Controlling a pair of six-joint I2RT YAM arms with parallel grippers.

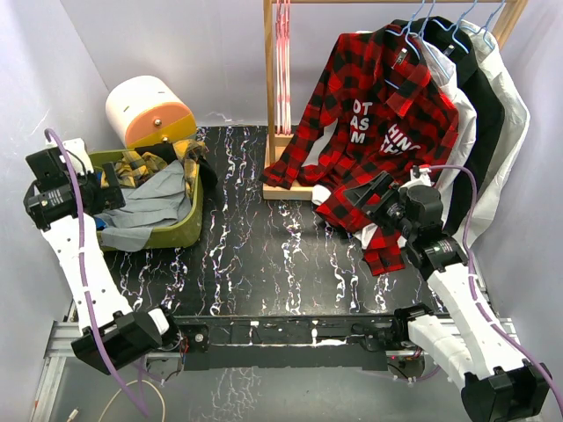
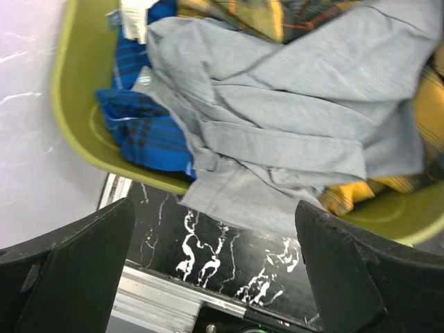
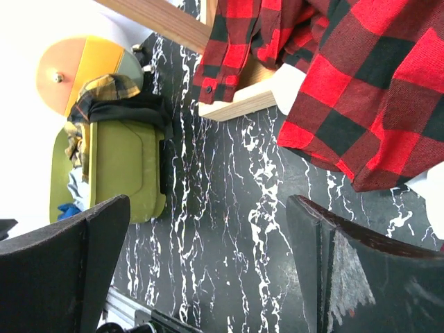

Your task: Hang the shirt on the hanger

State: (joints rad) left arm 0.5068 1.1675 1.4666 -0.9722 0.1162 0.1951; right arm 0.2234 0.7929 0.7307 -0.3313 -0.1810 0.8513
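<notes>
- Grey shirt (image 2: 291, 111) lay crumpled in the green tub (image 1: 180, 233) at the left of the worktop (image 1: 264, 237). One hem spilled over the tub's near rim.
- Left claw (image 2: 215, 236) hung just above that spilled hem, fingers apart with nothing between them. Judged to be placed there for a first pick, since the loose hem is the easiest cloth to pinch.
- Right claw (image 3: 208, 229) was also spread and empty, held well above the worktop just beside the red-black plaid shirt (image 1: 378, 114). Probably waiting, as it has nothing to take until the grey shirt is out of the tub.
- Pink hanger (image 1: 281, 66) hung edge-on from the rail of the wooden rack (image 1: 268, 105), at its left end and well apart from the tub. The shirt was not yet on it, so the task looked barely begun.
- Yellow plaid shirt (image 1: 141, 163) and a blue checked cloth (image 2: 146, 132) were packed in the tub under and beside the grey shirt. Either may drag up with it.
- The red-black plaid shirt's sleeve and tail drooped down to the rack foot, crowding the right arm's way to the hanger.
- Light blue hangers (image 1: 449, 31) carried that shirt and the dark and white garments behind it.
- Orange-and-cream drum (image 1: 149, 110) stood behind the tub, out of the way.
</notes>
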